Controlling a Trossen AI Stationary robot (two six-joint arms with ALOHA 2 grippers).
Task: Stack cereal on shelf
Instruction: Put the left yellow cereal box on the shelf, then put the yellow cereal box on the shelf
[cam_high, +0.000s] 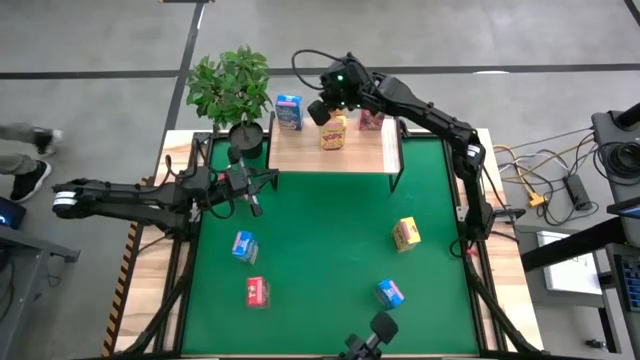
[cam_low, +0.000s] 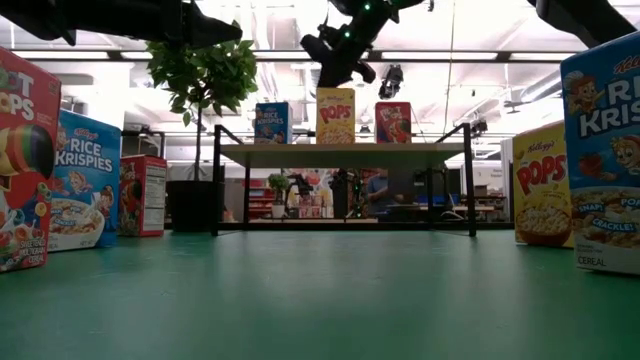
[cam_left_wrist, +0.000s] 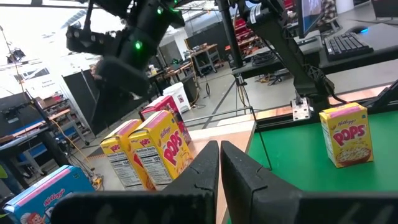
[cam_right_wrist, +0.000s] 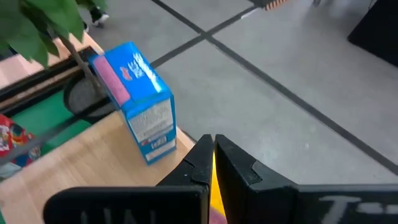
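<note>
The wooden shelf stands at the mat's far edge and carries a blue box, yellow boxes and a red box, all upright. My right gripper is shut and hovers just above the yellow boxes, with the blue box ahead of it. My left gripper is shut and empty over the mat's far left, pointing at the shelf. On the mat stand a blue box, a red box, another blue box and a yellow box.
A potted plant stands at the shelf's left end, close to my left gripper. The low view shows one more red box at the mat's far left. The green mat is bare in its middle. Cables lie beyond the table's right edge.
</note>
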